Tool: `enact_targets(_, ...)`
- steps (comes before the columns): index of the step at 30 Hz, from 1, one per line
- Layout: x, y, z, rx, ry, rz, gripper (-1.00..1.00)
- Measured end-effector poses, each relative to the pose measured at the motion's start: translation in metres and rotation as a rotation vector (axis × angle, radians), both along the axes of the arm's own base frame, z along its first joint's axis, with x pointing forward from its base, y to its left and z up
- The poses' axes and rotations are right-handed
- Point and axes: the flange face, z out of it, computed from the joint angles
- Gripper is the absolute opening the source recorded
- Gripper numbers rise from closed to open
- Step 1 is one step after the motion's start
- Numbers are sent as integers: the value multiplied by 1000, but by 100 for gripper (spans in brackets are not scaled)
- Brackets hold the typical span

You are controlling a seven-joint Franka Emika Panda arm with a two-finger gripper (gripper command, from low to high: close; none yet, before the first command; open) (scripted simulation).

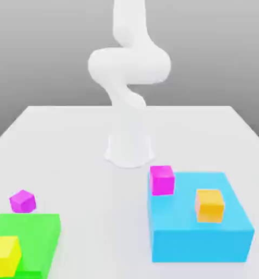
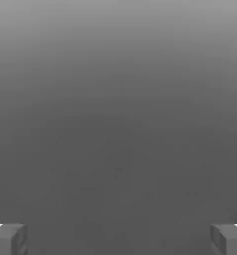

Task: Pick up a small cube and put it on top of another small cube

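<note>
On the white worktop (image 1: 72, 141), the small purple-magenta cube (image 1: 22, 201) sits at the near left of the exterior view, tilted at an angle and just beyond the far edge of a flat green block (image 1: 36, 234). A yellow cube (image 1: 4, 255) rests on the near left part of that green block. To the exterior view's right, a big blue block (image 1: 199, 229) carries the small orange cube (image 1: 209, 205) on its top face, toward the right. A pinker magenta cube (image 1: 162, 180) stands at the blue block's far left corner. The white arm (image 1: 129, 71) rises from its base (image 1: 129, 150) at the far middle of the worktop, well apart from every cube. In the hand view the end effector (image 2: 118, 239) is spread wide, its two grey fingertips (image 2: 8, 239) at opposite edges with nothing held between them
</note>
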Motion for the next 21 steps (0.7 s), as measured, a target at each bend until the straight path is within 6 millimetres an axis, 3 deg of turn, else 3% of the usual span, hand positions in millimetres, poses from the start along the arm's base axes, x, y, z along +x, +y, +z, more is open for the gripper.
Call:
enact_targets(5, 41, -75, -107, 22, 162, -103, 0)
enact_targets(10, 42, -148, -217, 58, 316, -206, 0)
enact_targets(16, -5, -219, -347, 120, 498, -330, 0)
enact_targets(18, -36, -243, -387, 149, 557, -390, 0)
enact_targets(21, -81, -260, -443, 188, 647, -447, 0)
